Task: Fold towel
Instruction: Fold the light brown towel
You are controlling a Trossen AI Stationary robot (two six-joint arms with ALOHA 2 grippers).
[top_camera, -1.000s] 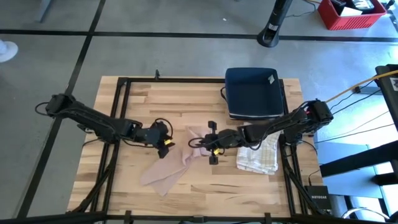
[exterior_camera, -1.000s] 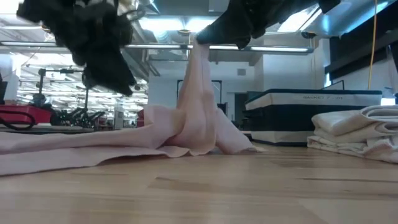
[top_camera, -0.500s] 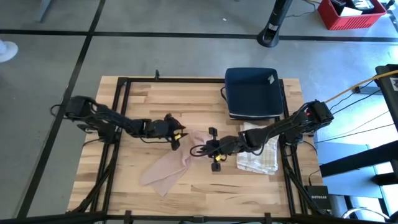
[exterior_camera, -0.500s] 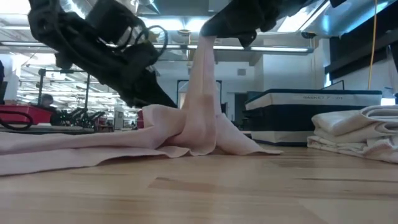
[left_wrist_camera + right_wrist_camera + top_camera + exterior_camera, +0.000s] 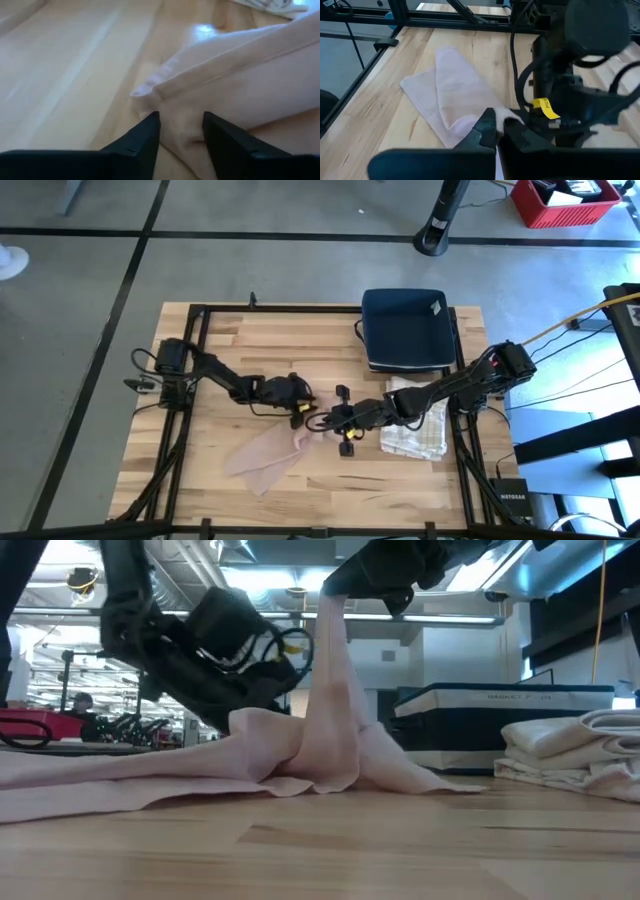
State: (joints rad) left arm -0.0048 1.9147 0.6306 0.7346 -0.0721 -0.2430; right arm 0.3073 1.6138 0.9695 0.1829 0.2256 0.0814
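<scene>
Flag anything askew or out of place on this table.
The pink towel lies crumpled and skewed on the table, one part pulled up in the right gripper. The left gripper straddles its edge, jaws apart. The folded towels sit neat.

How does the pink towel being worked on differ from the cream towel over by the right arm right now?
The pink towel lies spread and rumpled, one part lifted into a peak by the right gripper, which is shut on it; the cream checked towel sits as a neat folded stack. The pink one lies mid-table with the left gripper at its edge, fingers apart; no gripper holds the cream one. Both rest on the wooden table.
</scene>
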